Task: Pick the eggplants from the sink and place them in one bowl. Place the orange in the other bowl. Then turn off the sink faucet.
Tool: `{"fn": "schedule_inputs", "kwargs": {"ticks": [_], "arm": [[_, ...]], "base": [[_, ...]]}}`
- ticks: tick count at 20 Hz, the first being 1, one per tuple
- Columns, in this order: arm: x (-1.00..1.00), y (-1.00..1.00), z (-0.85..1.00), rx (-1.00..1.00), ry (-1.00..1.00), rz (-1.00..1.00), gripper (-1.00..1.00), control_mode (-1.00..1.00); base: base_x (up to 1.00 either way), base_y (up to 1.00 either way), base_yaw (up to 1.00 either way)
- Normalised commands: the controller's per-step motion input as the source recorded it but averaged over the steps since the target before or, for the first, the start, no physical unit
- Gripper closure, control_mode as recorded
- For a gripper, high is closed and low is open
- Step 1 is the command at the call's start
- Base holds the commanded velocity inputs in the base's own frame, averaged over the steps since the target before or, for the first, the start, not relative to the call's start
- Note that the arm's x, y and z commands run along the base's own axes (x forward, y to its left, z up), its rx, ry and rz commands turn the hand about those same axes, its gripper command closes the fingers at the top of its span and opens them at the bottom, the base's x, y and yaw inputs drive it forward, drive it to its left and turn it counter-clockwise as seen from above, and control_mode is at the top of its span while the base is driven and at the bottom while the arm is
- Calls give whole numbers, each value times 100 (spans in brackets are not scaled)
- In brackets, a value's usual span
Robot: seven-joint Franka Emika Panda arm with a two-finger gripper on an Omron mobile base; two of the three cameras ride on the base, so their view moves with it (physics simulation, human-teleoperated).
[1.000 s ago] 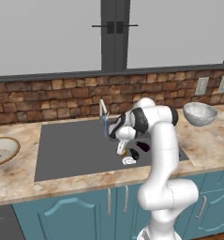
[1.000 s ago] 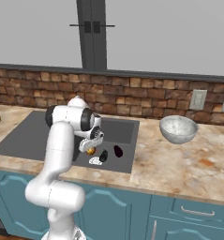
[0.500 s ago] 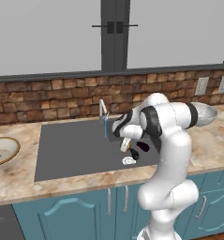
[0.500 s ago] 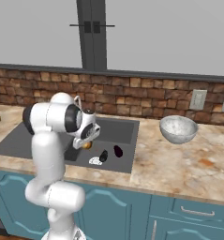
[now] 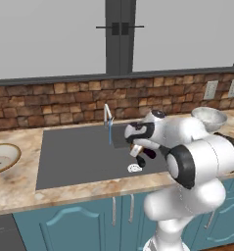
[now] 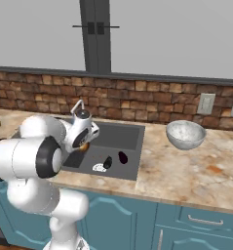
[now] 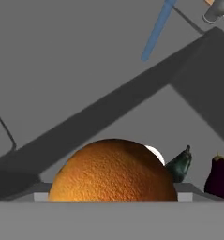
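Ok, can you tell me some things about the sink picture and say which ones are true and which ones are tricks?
1. Water is running from the sink faucet. True: a thin blue stream falls from it.
2. Both eggplants are already in the speckled bowl. False: they lie in the sink, near the drain.
3. The orange sits right in front of the gripper in the hand view. True.
4. The tan-rimmed bowl has the orange inside it. False: that bowl holds no fruit; the orange is over the sink.
5. The speckled bowl stands on the counter to the right of the sink. True.
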Motion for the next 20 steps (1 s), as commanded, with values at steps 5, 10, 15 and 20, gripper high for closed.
{"fn": "schedule_inputs", "kwargs": {"ticks": [5, 10, 15, 20], "arm": [[-88, 17, 99, 13, -7, -7, 100, -100], [-61, 55, 90, 8, -2, -3, 100, -100], [-34, 86, 71, 2, 0, 0, 100, -100], [-17, 100, 41, 0, 0, 0, 100, -100]], "base": [[0, 0, 0], [0, 0, 0], [0, 0, 0], [0, 0, 0]]}}
